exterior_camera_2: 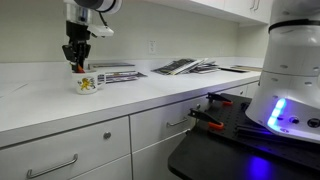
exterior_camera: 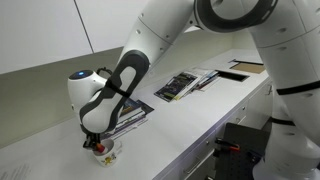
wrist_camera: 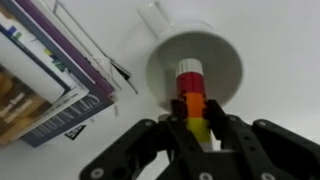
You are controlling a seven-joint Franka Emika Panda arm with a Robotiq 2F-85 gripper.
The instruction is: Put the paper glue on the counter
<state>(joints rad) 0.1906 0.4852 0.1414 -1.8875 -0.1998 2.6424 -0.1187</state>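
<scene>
Most of the task is left to be done. The paper glue (wrist_camera: 189, 82) is seen reaching down into a small white cup (wrist_camera: 228, 55) and has not yet been lifted out or laid on the counter (wrist_camera: 285, 70). Only the grasp can be counted as made. In the wrist view the dark fingers of the gripper (wrist_camera: 200, 122) are pressed against the two sides of the stick, so it is judged to be clamped on the paper glue. In both exterior views the gripper (exterior_camera: 93, 140) (exterior_camera_2: 77, 60) is held pointing straight down over the cup. What remains, as judged, is for the stick to be raised clear of the rim, carried to a bare patch of counter, set down and released.

The stick is a slim, smooth cylinder, and blurred bands of red, orange and yellow can be made out along it. The cup is round and smooth-walled, and a coloured pattern is shown on its outside in an exterior view (exterior_camera_2: 87, 84). The counter is a flat, smooth white surface with a straight front edge. A stack of books (wrist_camera: 50, 90), flat and rectangular with printed covers, lies just left of the cup in the wrist view. Further magazines (exterior_camera_2: 185, 67) are spread far to the right along the counter.
</scene>
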